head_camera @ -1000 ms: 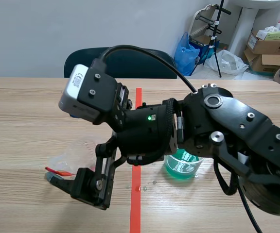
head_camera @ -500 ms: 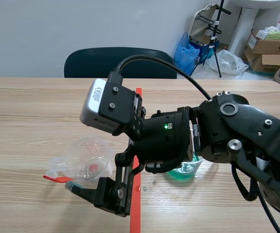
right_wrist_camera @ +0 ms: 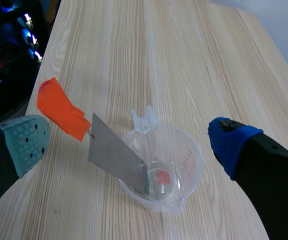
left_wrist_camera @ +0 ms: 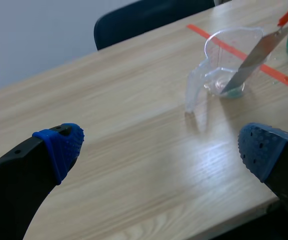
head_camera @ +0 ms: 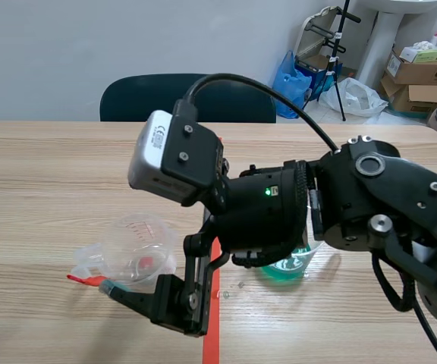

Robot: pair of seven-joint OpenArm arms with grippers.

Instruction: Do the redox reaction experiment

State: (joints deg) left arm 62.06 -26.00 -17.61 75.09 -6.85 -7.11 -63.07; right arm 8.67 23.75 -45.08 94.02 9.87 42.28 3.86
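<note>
My right gripper (right_wrist_camera: 129, 142) is well above the table, and its two fingers are spread wide and hold nothing. The clear cup (right_wrist_camera: 160, 172) sits ahead of it, between the fingers, and they do not touch it. The cup stands on the table (head_camera: 36, 189), just left of the red tape line (head_camera: 211, 337). A thin metal strip (right_wrist_camera: 118, 161) with an orange tab (right_wrist_camera: 61, 111) leans in the cup. A small red bit (right_wrist_camera: 162, 176) lies at the cup's bottom. A beaker of green liquid (head_camera: 285, 265) stands right of the line, behind my right arm. My left gripper (left_wrist_camera: 159, 145) is spread wide too, with the cup well ahead of it.
</note>
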